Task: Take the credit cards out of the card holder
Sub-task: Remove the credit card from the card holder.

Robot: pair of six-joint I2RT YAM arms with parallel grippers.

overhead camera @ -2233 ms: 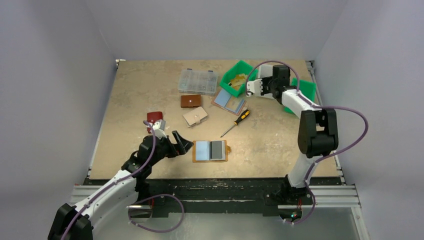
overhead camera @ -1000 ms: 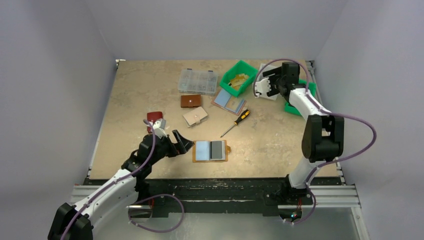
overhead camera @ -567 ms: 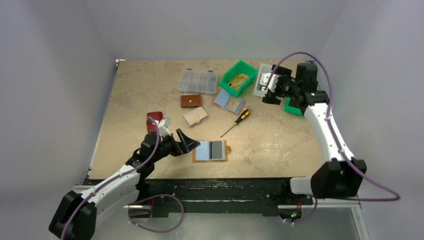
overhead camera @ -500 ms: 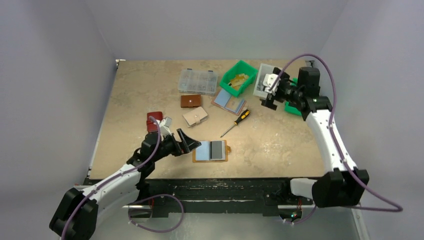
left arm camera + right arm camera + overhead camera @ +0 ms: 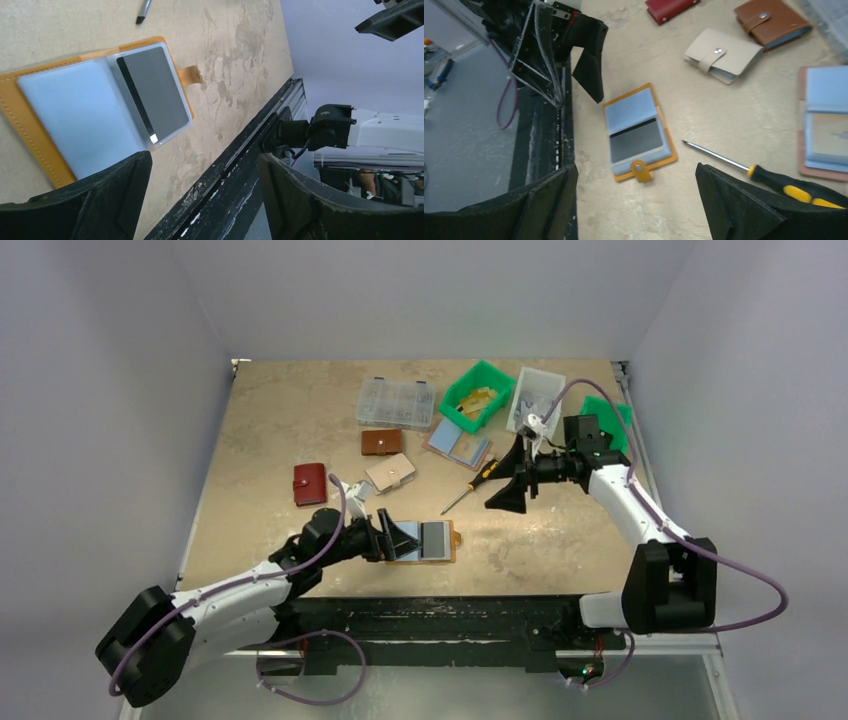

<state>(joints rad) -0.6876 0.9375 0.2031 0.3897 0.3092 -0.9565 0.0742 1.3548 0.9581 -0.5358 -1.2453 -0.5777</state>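
The task is not being shown as done: one credit card is sitting in its slot, and has yet to be drawn out. On the table (image 5: 280, 420) the card holder (image 5: 31, 127) is lying opened flat near the front edge, its mustard leather facing down. The left claw (image 5: 388, 536) is being held with its jaws apart at the holder's left edge, gripping nothing; whether a finger is touching the leather cannot be told. The right claw (image 5: 510, 482) is being held wide apart and empty above the table, well apart from the holder and near the screwdriver (image 5: 472, 486). Inside the holder, one half is being filled by an empty pale blue sleeve (image 5: 80, 117) and the other by the grey card (image 5: 152, 95), which is crossed by a dark stripe. The snap tab (image 5: 190, 75) is sticking out beside the grey card.
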